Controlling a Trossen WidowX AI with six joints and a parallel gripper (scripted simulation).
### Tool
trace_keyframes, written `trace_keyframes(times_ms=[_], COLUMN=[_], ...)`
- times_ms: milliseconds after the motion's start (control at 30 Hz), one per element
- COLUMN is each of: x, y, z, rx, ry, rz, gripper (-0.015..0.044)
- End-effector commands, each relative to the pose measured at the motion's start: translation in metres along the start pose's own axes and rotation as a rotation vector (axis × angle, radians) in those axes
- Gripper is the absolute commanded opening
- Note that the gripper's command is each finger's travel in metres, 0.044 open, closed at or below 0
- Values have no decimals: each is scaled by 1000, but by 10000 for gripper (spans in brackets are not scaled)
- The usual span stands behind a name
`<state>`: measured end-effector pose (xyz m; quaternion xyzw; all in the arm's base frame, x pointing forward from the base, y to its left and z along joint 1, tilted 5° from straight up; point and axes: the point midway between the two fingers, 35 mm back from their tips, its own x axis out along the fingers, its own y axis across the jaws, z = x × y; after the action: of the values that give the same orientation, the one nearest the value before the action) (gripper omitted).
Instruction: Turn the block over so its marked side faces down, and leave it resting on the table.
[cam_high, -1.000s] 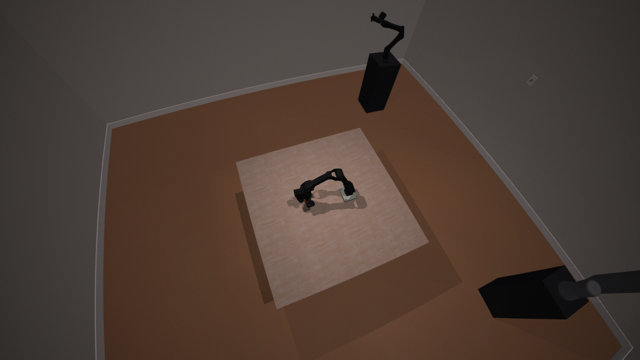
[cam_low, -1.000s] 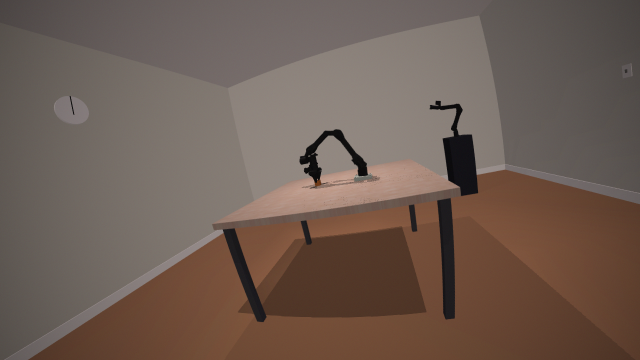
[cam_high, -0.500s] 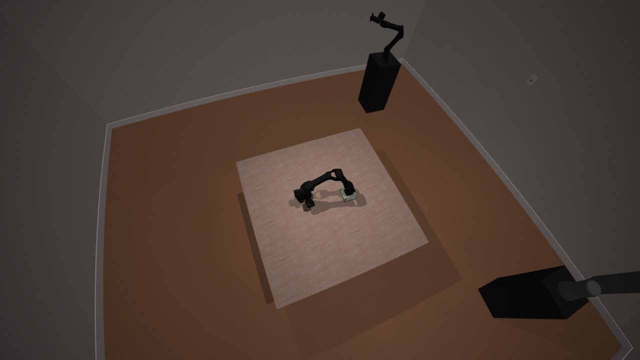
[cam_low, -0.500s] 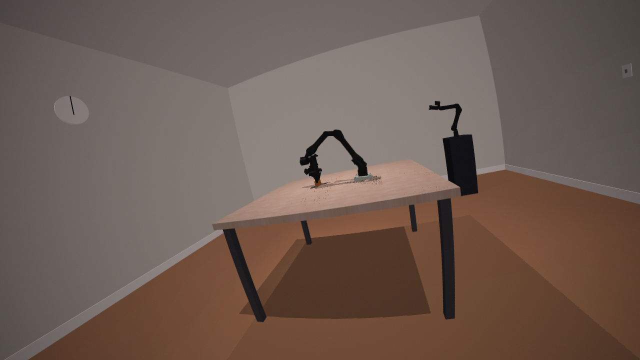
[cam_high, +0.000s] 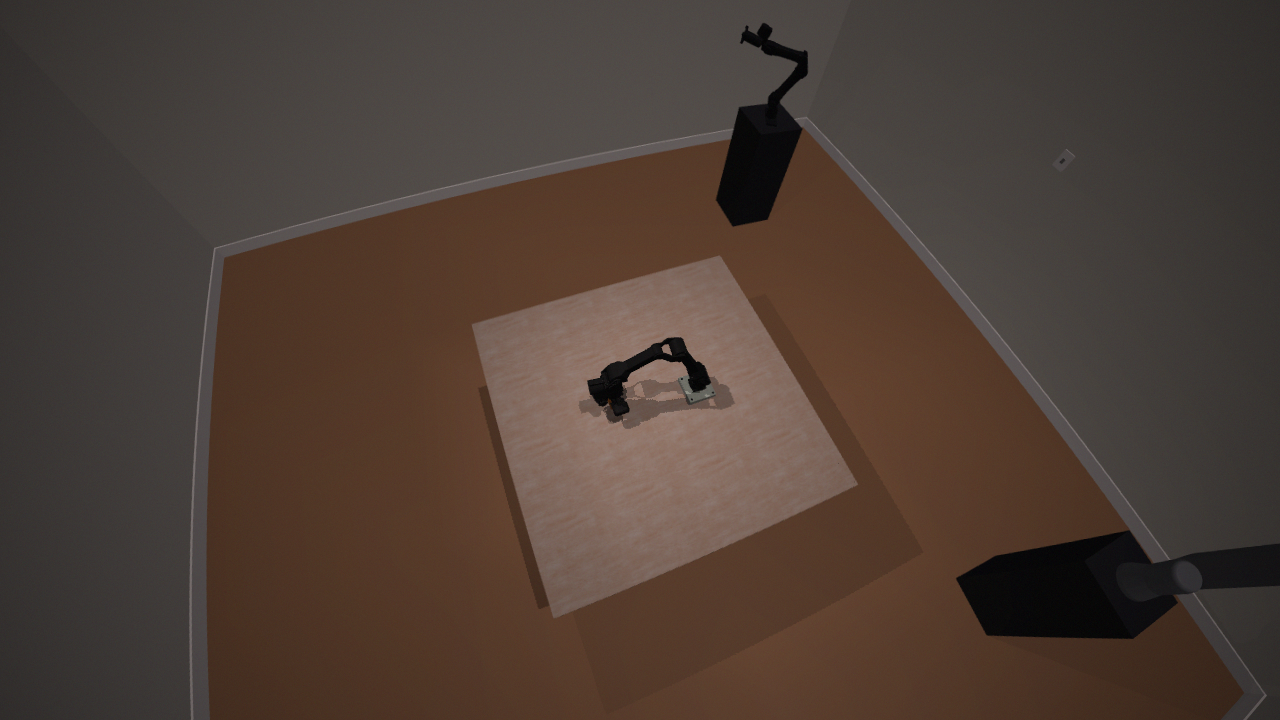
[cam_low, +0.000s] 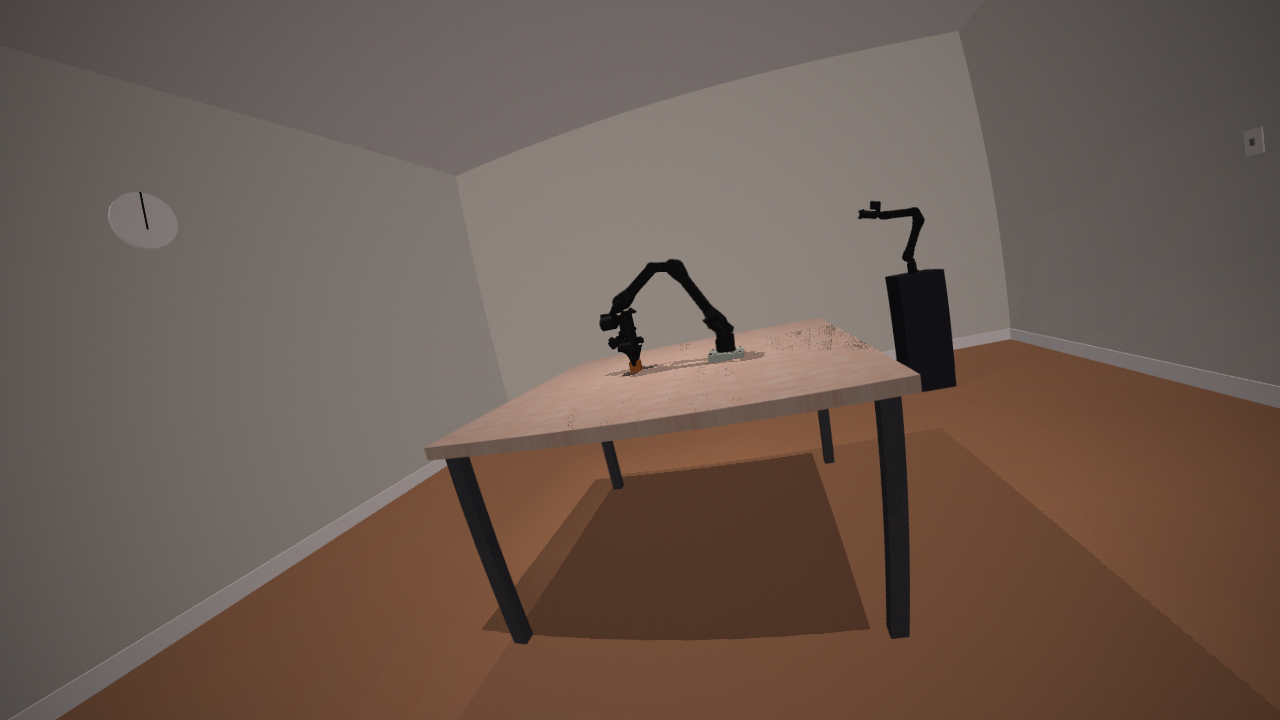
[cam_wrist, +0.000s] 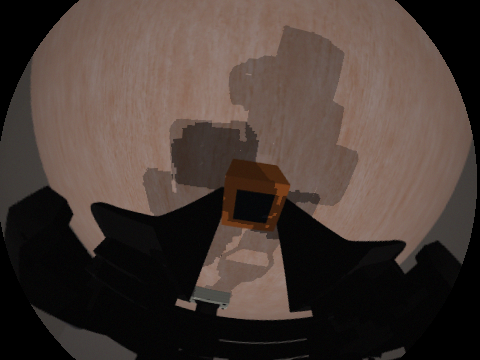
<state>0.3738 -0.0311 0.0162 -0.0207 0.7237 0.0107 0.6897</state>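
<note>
Gripper (cam_wrist: 248, 223) clenched on orange block (cam_wrist: 255, 202), one finger at each side face, low over table (cam_wrist: 200, 40). Block near table centre, at about 9 o'clock from arm base (cam_high: 697, 390) in top view; whether touching the wood or just lifted, not discernible. Dark marked square facing up toward wrist camera. No long axis: roughly cubic. Risks: slipping or pivoting between fingers during rotation; corner striking table if turned too low.

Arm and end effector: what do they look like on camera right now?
The arm is matte black throughout, slim jointed links on a pale grey base plate. The end effector has two black, wedge-shaped tapering fingers. No cables or markings are visible.
</note>
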Motion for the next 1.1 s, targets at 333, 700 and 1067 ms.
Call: trace_keyframes(times_ms=[333,700,1067], x=[-30,-24,-20], y=[0,0,0], z=[1,3,2], rx=[4,8,8], ry=[-4,-157,-320], rz=[3,6,6], gripper=[0,0,0])
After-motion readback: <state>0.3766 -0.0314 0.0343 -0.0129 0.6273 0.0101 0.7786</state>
